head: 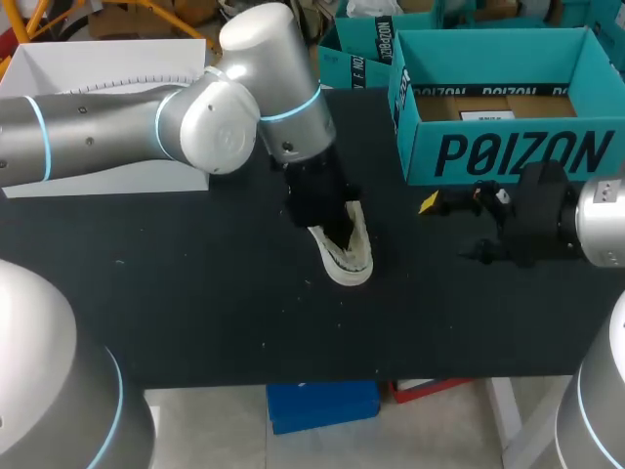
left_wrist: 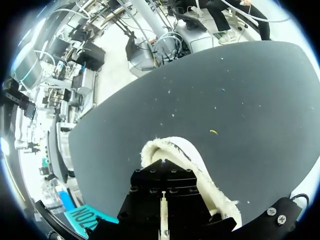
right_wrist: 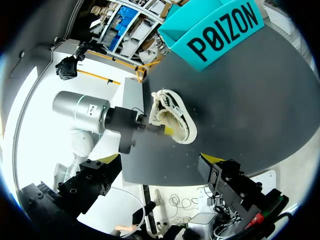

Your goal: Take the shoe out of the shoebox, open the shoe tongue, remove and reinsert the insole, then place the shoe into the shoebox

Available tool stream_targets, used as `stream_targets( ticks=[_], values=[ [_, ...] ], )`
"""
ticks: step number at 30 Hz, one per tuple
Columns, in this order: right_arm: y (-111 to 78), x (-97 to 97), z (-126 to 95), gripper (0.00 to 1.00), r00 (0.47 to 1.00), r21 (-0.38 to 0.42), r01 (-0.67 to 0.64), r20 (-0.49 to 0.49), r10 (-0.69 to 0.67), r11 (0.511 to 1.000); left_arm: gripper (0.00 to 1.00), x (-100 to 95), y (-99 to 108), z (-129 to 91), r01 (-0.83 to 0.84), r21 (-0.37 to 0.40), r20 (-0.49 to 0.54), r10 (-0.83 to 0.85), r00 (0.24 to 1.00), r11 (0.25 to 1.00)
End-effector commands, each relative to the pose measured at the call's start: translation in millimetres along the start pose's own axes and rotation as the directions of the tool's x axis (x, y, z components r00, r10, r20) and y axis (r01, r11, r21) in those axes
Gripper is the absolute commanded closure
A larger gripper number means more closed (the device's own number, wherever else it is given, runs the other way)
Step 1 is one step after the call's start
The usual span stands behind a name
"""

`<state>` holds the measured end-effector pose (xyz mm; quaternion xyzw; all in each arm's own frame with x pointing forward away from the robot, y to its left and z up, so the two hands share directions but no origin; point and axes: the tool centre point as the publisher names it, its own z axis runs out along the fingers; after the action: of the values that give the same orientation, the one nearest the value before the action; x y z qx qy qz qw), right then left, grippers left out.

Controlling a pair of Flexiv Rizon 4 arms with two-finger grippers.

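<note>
A cream shoe [head: 350,256] lies on the black table [head: 195,293], left of the teal shoebox [head: 508,147]. My left gripper [head: 335,233] comes down from above into the shoe's opening. Its fingertips are hidden inside the shoe [left_wrist: 200,165]. In the right wrist view one yellow tip of the left gripper [right_wrist: 167,131] shows at the shoe [right_wrist: 175,117] opening. It is shut, and I cannot tell whether it pinches anything. My right gripper [head: 454,227] hovers open in front of the shoebox [right_wrist: 220,30], to the right of the shoe. Nothing sits between the wide-set right gripper [right_wrist: 159,159] fingers.
A second teal box [head: 356,49] stands behind, left of the shoebox. A white box [head: 107,68] sits at the back left under my left arm. Black table surface stretches in front of the shoe toward the near edge.
</note>
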<state>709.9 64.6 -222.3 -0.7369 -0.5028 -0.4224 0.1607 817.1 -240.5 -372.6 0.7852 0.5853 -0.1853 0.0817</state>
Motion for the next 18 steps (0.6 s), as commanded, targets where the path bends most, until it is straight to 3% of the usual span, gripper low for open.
stream_targets(
  ticks=[1,18],
  values=[
    [0.1,0.5,0,0.0,1.0,0.0,0.0,0.001,0.0,1.0,1.0,-1.8,3,17,-0.007,-0.003,0.001,0.007,1.0,1.0],
    [0.1,0.5,0,0.0,1.0,0.0,0.0,0.001,0.0,1.0,1.0,6.8,11,66,-0.009,0.022,-0.075,0.011,0.997,1.0]
  ],
)
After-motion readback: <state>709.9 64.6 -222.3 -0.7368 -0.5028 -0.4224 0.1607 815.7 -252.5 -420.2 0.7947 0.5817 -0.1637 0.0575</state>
